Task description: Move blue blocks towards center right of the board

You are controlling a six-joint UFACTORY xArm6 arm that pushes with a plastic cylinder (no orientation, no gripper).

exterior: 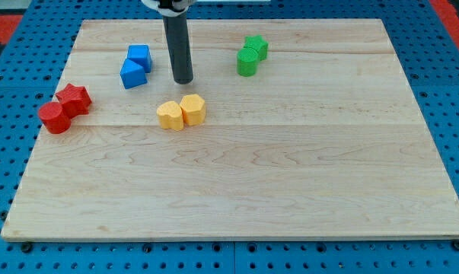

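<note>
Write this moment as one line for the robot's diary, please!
my tip: right of blue blocks, not touching | blue blocks: upper left of board, side by side | goal: center right, not reached

Rod upright, my tip [183,81] down at view's upper left-centre.
</note>
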